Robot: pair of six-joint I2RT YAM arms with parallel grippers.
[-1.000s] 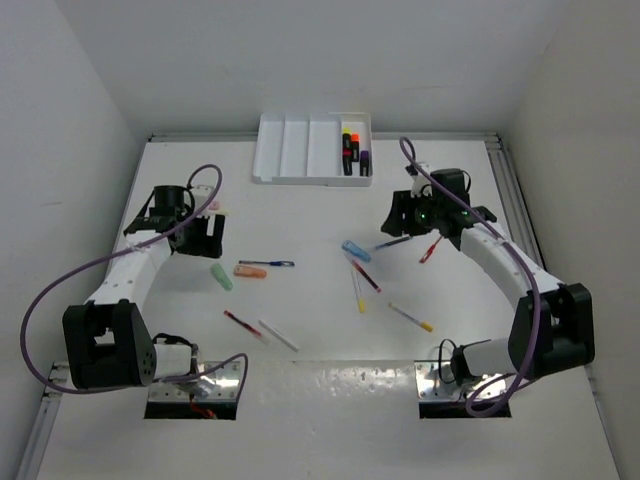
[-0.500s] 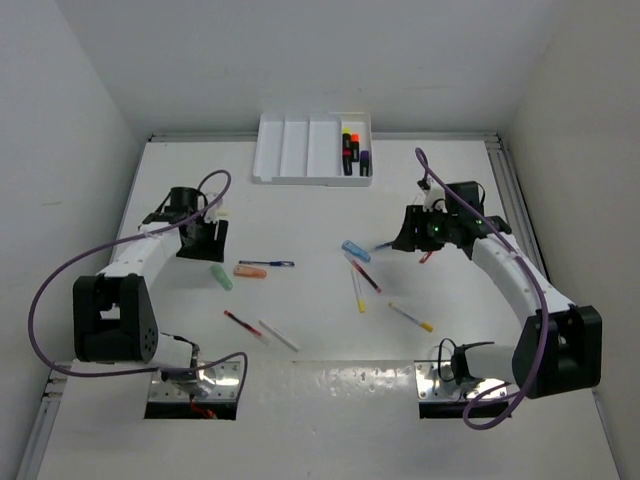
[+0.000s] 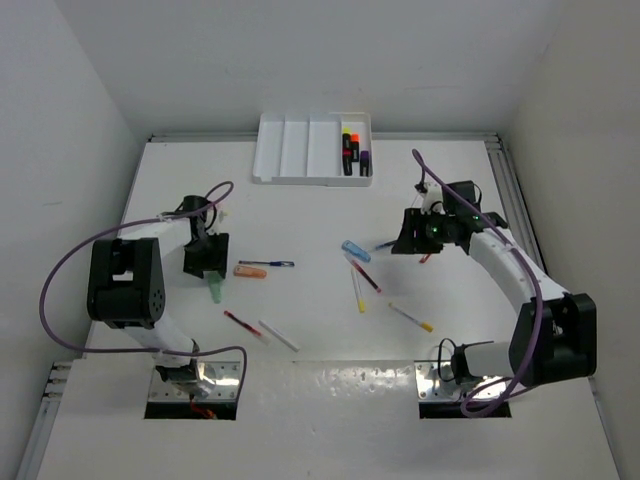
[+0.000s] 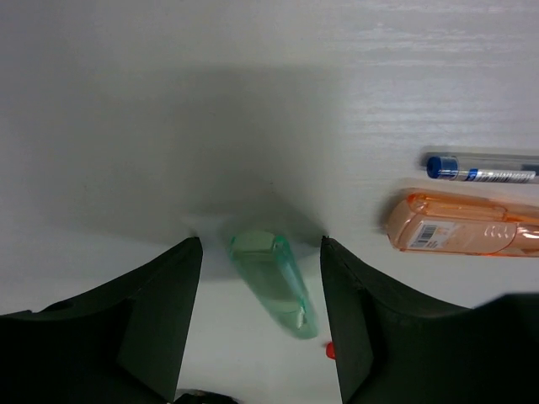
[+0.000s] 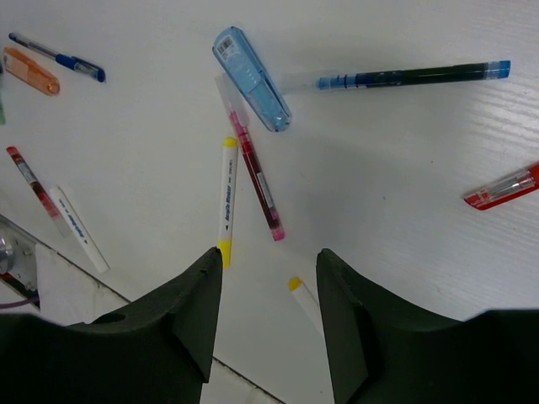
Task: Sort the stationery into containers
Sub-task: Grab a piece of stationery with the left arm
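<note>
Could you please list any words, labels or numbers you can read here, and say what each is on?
Nothing reads as clear words.
On the orange translucent highlighter: a white barcode sticker, too blurred to read.
On the light blue stubby highlighter: a barcode sticker, too small.
On the white marker with yellow ends: dark print, too small.
On the thin white pen: blue print, too small.

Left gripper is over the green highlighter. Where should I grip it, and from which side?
Take the green highlighter mid-barrel, coming straight down from above. It lies flat on the table inside the open left gripper, slightly skewed, so closing would likely catch its long sides. The orange highlighter lies apart from it.
</note>
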